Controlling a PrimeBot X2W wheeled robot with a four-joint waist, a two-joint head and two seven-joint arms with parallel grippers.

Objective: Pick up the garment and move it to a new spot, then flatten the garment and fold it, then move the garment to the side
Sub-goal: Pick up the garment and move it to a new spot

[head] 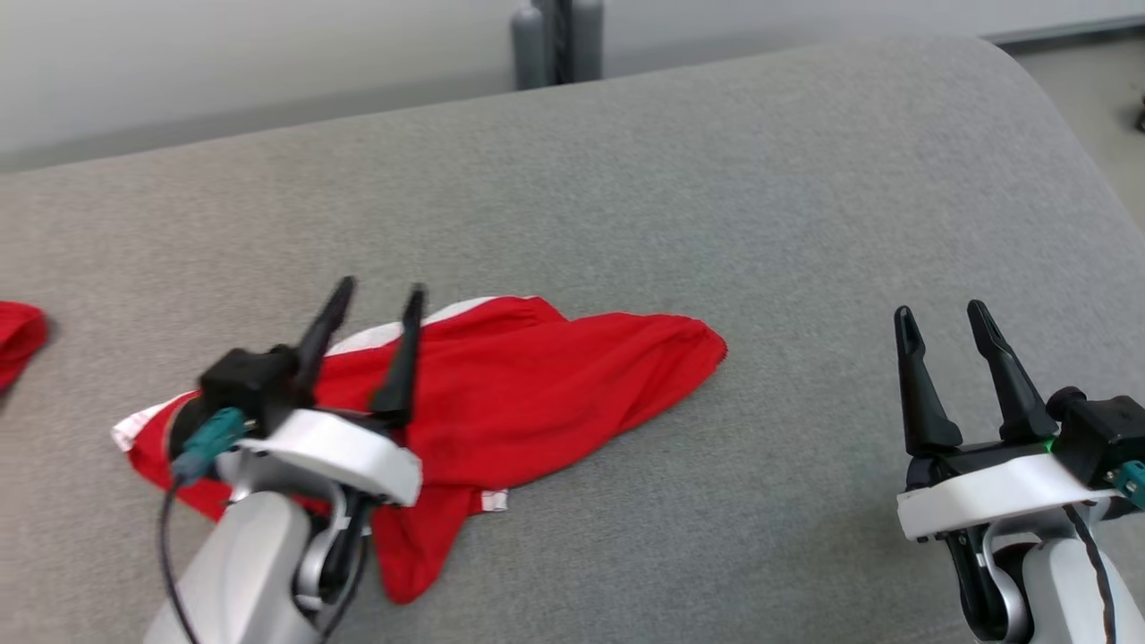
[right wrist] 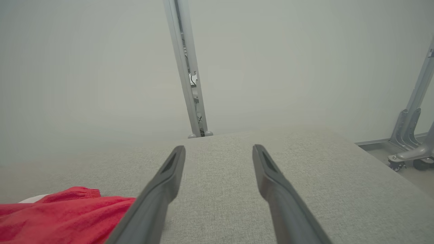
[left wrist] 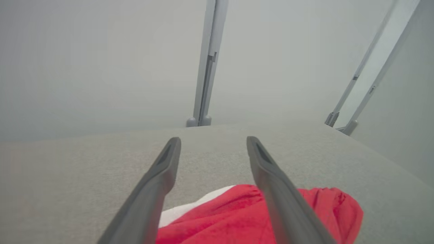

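Note:
A crumpled red garment [head: 519, 385] with white striped trim lies on the grey padded surface [head: 716, 179], left of centre. My left gripper [head: 380, 292] hovers above its left half, fingers spread apart and empty. Through the left wrist view the garment [left wrist: 237, 217] sits under and beyond the open fingers [left wrist: 162, 169]. My right gripper [head: 941, 315] stands open over bare surface at the lower right, well clear of the cloth. In the right wrist view the garment [right wrist: 64, 213] lies to the lower left of that gripper [right wrist: 218, 152].
Another red piece of cloth [head: 18, 335] pokes in at the left edge. A grey post [head: 555, 40] rises behind the surface's far edge. Metal frame legs [right wrist: 410, 135] stand on the floor to the right. The surface's right corner curves away [head: 1055, 107].

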